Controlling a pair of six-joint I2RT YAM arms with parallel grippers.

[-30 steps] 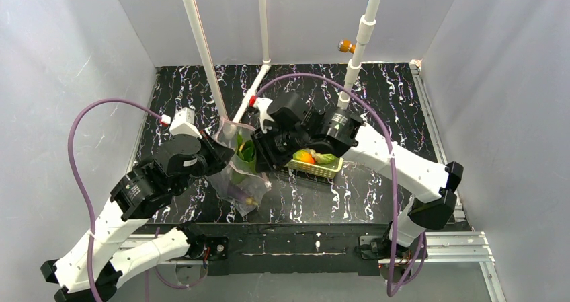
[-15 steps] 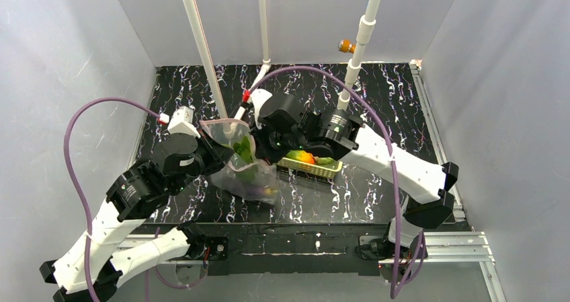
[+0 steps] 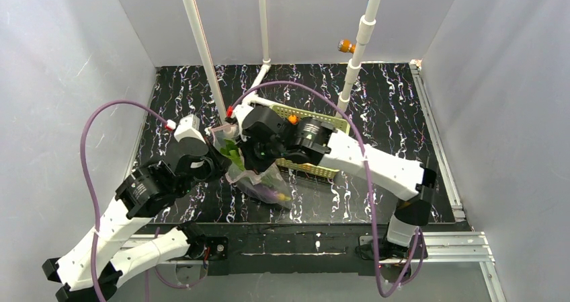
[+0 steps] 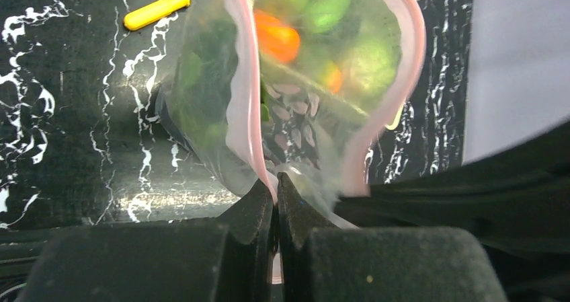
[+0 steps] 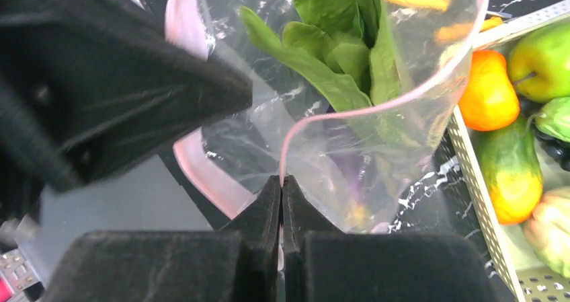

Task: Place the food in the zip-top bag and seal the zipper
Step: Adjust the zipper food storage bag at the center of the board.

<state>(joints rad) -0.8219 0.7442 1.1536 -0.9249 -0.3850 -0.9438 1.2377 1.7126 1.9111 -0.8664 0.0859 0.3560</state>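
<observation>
The clear zip-top bag [image 3: 259,177] hangs between my two grippers, its mouth open. My left gripper [image 4: 275,181] is shut on the pinkish zipper [image 4: 242,80] at one side of the mouth. My right gripper [image 5: 281,181] is shut on the zipper strip [image 5: 376,103] at the other side. In the top view the left gripper [image 3: 216,155] and right gripper [image 3: 250,151] are close together. The green leaves [image 5: 336,66] stand inside the bag. The purple eggplant [image 5: 346,181] lies blurred at its bottom [image 3: 270,192]. I cannot make out the cabbage.
The slotted basket [image 3: 316,171] stands right of the bag, partly under the right arm, holding an orange fruit [image 5: 487,90] and a green one [image 5: 541,60]. A small yellow piece [image 4: 156,9] lies on the table. White poles [image 3: 201,46] [image 3: 359,40] rise behind.
My right arm has shifted slightly left, uncovering more of the basket. My left gripper has shifted slightly down. The bag's bottom has swung rightward between them.
</observation>
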